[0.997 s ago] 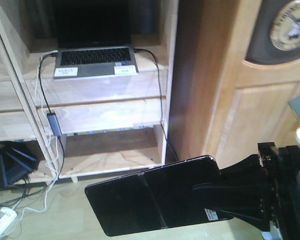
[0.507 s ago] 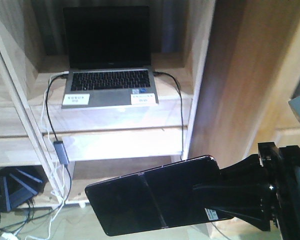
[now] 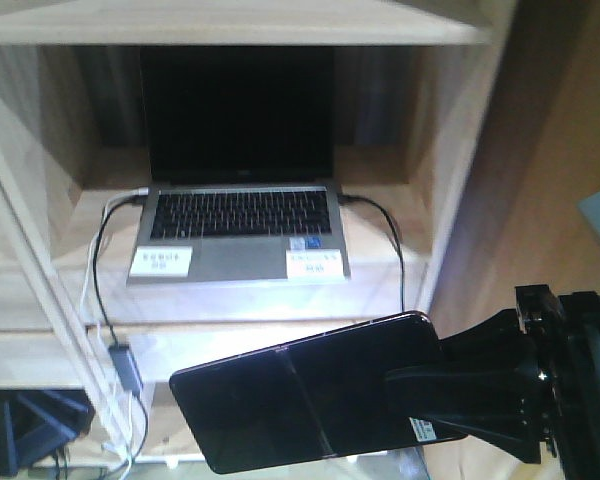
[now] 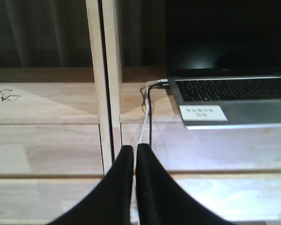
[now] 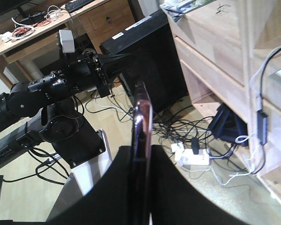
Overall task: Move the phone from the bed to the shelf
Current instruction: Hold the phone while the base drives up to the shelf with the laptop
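Note:
The phone (image 3: 300,400), flat glossy black with a crease across its middle, hangs tilted in the air at the bottom of the front view. My right gripper (image 3: 405,392) is shut on its right end, near a small white sticker. The right wrist view shows the phone (image 5: 141,117) edge-on, its pinkish rim clamped between the black fingers (image 5: 117,187). The light-wood shelf (image 3: 460,150) stands just beyond it. My left gripper (image 4: 134,149) is shut on nothing, facing a shelf board (image 4: 47,140) beside an upright post (image 4: 105,70). The bed is out of view.
An open grey laptop (image 3: 240,230) fills the shelf bay, with cables (image 3: 95,290) and an adapter (image 3: 127,368) hanging down its left side. A brown wooden cabinet (image 3: 560,120) stands to the right. On the floor lie tangled wires and a power strip (image 5: 192,157).
The shelf and laptop have slid down and right in the front view and grown larger. The phone keeps the same place in my right gripper.

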Robot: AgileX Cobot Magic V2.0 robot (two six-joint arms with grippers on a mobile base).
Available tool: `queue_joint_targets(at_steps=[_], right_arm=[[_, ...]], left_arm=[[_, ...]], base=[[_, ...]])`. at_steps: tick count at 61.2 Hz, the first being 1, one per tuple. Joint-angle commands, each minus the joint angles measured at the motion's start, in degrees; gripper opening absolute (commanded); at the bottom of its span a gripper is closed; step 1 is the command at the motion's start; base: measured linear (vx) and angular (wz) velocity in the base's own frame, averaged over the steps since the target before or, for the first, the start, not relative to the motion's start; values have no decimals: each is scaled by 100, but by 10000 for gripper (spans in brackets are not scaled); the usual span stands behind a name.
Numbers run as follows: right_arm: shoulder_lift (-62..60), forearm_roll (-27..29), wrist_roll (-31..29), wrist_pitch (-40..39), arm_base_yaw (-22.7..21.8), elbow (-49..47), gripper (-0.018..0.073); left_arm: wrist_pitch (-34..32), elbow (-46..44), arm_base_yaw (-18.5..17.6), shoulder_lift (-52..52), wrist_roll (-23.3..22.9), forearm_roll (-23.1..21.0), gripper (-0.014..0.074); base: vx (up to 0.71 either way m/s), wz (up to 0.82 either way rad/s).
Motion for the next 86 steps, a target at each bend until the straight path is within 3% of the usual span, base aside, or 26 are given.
queue_joint_targets(at_steps=[1, 41, 86], right_arm=[[-58, 572, -17, 360, -29, -140, -4], [-58, 572, -17, 360, -29, -140, -4], [-58, 572, -17, 360, -29, -140, -4]], left_arm=[[-420, 14, 6, -33, -22, -36, 1], [-420, 14, 6, -33, -22, -36, 1], [-420, 14, 6, -33, -22, -36, 1]], base=[[31, 8], [24, 3], [3, -1]])
